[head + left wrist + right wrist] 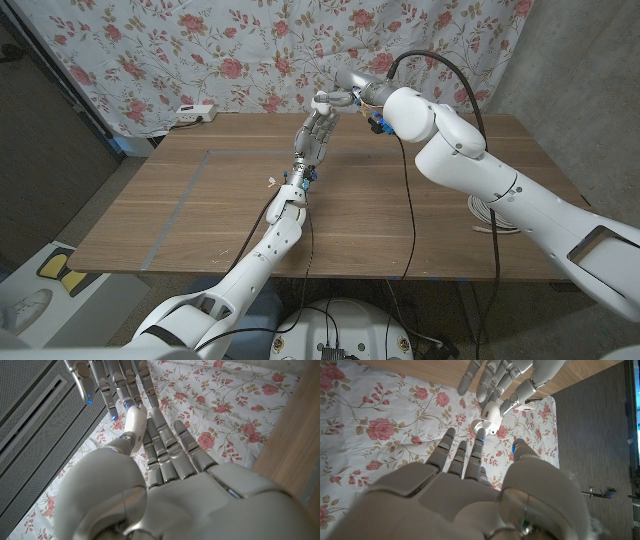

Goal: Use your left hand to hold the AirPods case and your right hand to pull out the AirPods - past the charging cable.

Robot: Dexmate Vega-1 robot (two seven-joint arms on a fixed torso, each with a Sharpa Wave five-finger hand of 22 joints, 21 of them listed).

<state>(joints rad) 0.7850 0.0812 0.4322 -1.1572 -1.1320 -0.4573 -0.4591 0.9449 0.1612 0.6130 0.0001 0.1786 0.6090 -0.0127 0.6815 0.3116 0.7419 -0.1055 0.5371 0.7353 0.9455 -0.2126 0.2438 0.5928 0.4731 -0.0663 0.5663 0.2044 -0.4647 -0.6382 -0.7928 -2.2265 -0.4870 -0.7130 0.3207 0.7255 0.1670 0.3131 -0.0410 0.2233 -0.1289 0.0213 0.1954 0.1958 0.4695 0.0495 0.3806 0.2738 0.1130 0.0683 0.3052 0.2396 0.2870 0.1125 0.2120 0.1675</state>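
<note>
My left hand (315,132) is raised above the table's far middle and holds the small white AirPods case (135,422) between thumb and fingers. In the right wrist view the case (488,416) sits in the left hand (512,380), and its lid looks tipped open. My right hand (336,100) meets it from the right with its fingers spread, and one fingertip (480,435) reaches right up to the case. I see nothing held in the right hand (107,382). The earbuds themselves are too small to make out.
A coiled white cable (490,215) lies on the wooden table (200,215) near its right edge, under my right arm. A white power strip (195,113) sits at the back left. A floral curtain (200,50) hangs behind the table.
</note>
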